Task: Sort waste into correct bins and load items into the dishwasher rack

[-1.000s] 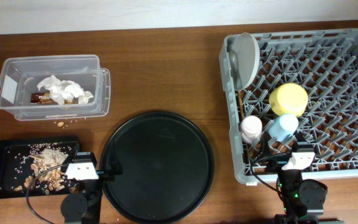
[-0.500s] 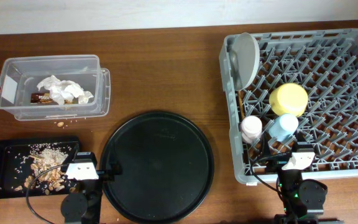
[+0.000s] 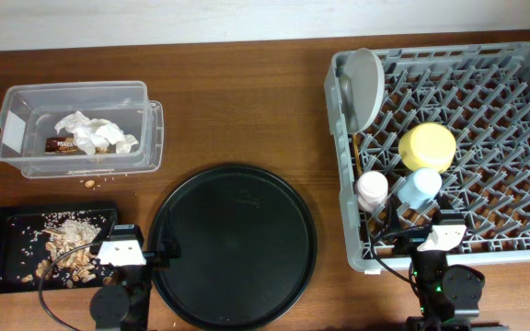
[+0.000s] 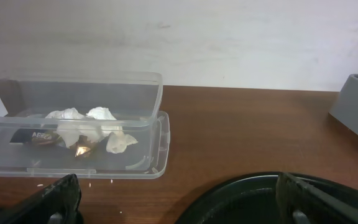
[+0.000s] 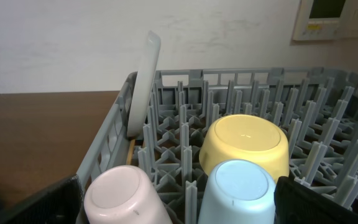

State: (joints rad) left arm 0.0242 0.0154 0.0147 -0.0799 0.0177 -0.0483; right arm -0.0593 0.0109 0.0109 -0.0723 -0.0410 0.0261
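Two robot arms are sitting at the near edge of a wooden tabletop point(image 3: 247, 101), one on either side of a large round black tray point(image 3: 233, 244). The left hand point(image 4: 179, 202) is hovering at the tray's left rim, fingers spread wide and empty. The right hand point(image 5: 179, 205), well right of the tray, is likewise gaping and holding nothing. Right of the tray, the dishwasher rack point(image 3: 449, 52) is carrying an upturned yellow bowl point(image 3: 427, 147), pink cup point(image 3: 372, 190) and light-blue cup point(image 3: 420, 187), a grey plate point(image 3: 364, 87) standing on edge, and chopsticks point(image 3: 351, 156). Behind and left of the tray, the clear tub point(image 3: 72, 89) is holding crumpled tissue point(image 3: 88, 133) and a wrapper point(image 3: 60, 144). Directly left of the tray, a shallow black tray point(image 3: 7, 225) is holding crumbs point(image 3: 67, 248).
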